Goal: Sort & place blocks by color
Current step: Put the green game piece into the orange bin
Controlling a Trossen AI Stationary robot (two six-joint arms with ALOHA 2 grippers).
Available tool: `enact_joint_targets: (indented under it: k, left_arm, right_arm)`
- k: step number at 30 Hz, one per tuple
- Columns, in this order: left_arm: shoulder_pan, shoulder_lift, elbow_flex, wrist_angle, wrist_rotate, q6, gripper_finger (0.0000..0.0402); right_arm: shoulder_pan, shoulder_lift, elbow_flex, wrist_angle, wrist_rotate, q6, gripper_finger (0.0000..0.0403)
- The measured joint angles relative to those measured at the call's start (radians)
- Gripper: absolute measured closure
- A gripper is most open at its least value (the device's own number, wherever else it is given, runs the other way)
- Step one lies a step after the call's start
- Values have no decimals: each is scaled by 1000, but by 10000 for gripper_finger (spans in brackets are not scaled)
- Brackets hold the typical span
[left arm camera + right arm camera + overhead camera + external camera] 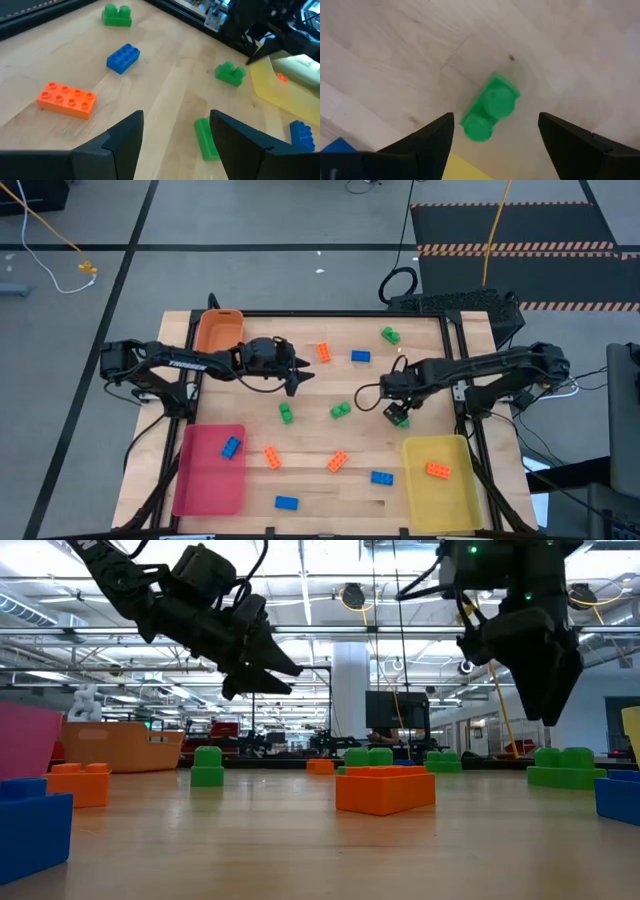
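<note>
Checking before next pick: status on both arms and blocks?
Right gripper open, above green block beside yellow tray. Left gripper open, empty, mid-table. Blocks scattered; nothing in the way.

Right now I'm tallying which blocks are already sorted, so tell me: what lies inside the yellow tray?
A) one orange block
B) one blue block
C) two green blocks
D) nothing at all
A: in the high view a single orange block lies inside the yellow tray; the only blue block in a tray sits in the pink tray, and the green ones lie on the table.
</note>
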Motion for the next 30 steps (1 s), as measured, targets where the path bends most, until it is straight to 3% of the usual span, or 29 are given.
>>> enact_joint_targets:
  k: [20, 30]
  left_arm:
    - [19, -34, 3, -43, -3, 52, 172]
    - [18, -34, 2, -43, -2, 45, 172]
  right_arm:
    - [0, 50, -143, 176, -100, 72, 122]
    - [0, 50, -194, 204, -89, 16, 175]
